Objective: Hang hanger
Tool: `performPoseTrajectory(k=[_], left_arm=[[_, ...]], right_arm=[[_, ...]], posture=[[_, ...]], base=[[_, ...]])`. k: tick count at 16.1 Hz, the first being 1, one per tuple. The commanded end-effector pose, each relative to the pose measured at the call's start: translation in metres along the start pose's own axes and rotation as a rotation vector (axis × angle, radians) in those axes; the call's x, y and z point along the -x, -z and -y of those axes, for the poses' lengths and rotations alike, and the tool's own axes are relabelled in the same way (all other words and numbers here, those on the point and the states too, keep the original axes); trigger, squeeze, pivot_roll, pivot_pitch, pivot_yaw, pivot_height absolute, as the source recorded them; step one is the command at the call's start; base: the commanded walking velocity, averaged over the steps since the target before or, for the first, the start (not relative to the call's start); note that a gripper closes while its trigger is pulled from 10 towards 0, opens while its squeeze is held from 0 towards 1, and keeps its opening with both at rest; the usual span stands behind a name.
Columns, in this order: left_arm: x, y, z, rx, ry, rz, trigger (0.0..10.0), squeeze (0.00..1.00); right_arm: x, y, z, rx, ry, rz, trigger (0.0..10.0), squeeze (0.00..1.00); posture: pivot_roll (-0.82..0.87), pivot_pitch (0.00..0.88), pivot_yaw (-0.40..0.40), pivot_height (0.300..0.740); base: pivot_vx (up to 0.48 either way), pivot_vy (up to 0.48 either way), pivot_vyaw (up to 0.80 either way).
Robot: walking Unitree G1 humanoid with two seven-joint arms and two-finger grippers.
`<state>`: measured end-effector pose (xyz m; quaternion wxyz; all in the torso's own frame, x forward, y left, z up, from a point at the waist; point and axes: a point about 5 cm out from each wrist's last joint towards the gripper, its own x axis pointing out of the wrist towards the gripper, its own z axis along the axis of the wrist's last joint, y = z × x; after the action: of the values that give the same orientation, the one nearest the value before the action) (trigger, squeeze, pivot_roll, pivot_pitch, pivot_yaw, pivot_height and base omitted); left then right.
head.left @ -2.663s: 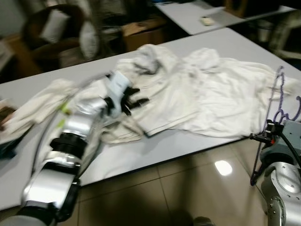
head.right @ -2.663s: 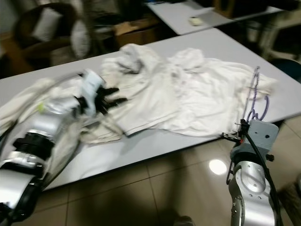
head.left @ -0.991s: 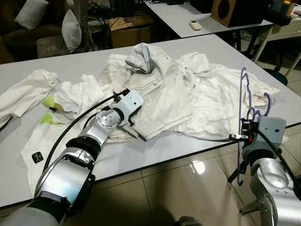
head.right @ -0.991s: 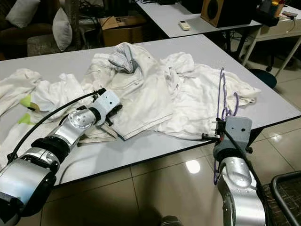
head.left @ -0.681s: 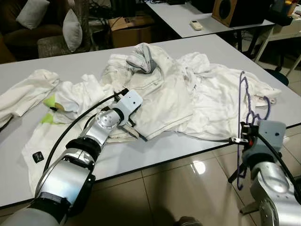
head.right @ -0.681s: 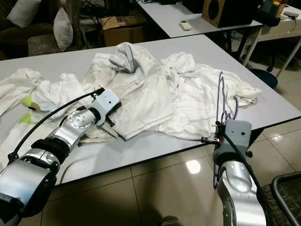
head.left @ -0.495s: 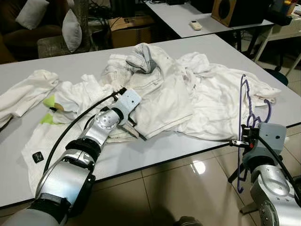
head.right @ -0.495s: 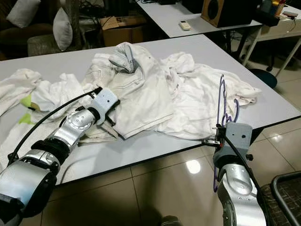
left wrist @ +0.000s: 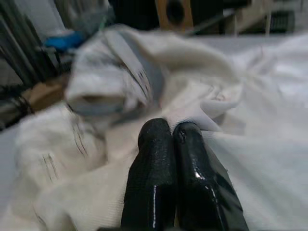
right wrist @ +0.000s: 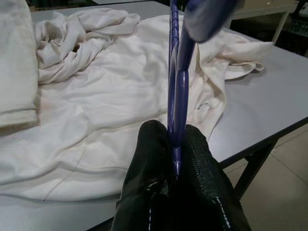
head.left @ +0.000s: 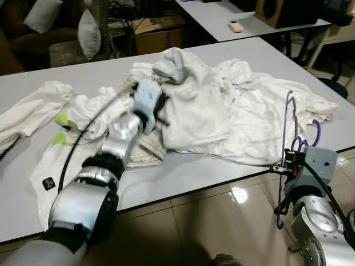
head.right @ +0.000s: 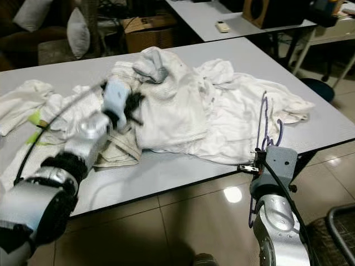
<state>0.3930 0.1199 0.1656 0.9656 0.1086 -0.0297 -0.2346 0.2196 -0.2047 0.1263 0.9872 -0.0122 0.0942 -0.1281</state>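
Observation:
A purple wire hanger [head.left: 288, 127] stands upright at the table's near right edge, and my right gripper [right wrist: 173, 139] is shut on its lower part. Its hook [head.right: 279, 128] curls at mid-height, in front of a spread white garment [head.left: 260, 122]. Over the middle of the table, blurred by motion, my left gripper [head.left: 160, 108] is raised with its fingers [left wrist: 154, 159] pressed together on the edge of a white shirt [head.left: 194, 111]. That shirt, with a grey-lined collar [left wrist: 144, 72], is bunched up beside the gripper.
The grey table [head.left: 183, 177] also carries crumpled white clothes [head.left: 33, 111] at the left. Tiled floor lies below its front edge. Behind are a second table with a remote [head.left: 236, 25], a cardboard box [head.left: 161, 30], cushions [head.left: 89, 33] and a speaker [head.left: 274, 8].
My left gripper has swung away from the shirt's front hem toward the collar, and the shirt has bunched with it. The right gripper and hanger have barely moved.

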Motion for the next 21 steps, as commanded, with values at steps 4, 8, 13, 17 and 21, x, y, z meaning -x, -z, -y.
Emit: performPoseTrajectory(k=[4,8,13,17,21], left_arm=[[-0.015,-0.091,-0.020,0.145,0.047,0.355,0.0,0.00],[-0.001,-0.184,-0.024,0.232,0.262,0.730,0.0,0.00],[0.020,-0.190,-0.013,0.286,0.485,0.799,0.0,0.00],[0.011,-0.094,0.023,0.058,0.508,0.375,0.0,0.00],[-0.004,-0.126,0.017,0.075,0.463,0.434,0.0,0.00]], right_arm=[[-0.002,-0.005,0.001,-0.011,0.024,0.030,10.0,0.00],[-0.004,-0.007,0.000,-0.017,0.030,0.043,10.0,0.00],[-0.006,-0.008,-0.001,-0.020,0.028,0.054,10.0,0.00],[-0.008,-0.008,-0.002,-0.018,0.017,0.059,10.0,0.00],[-0.014,-0.012,-0.003,-0.019,0.020,0.078,10.0,0.00]], posture=[[-0.28,0.000,0.109,0.740],[-0.27,0.000,0.108,0.740],[-0.25,0.000,0.103,0.740],[-0.25,0.000,0.097,0.740],[-0.24,0.000,0.090,0.740]], base=[[0.000,0.000,0.00],[0.000,0.000,0.00],[0.000,0.000,0.00],[0.000,0.000,0.00],[0.000,0.000,0.00]])
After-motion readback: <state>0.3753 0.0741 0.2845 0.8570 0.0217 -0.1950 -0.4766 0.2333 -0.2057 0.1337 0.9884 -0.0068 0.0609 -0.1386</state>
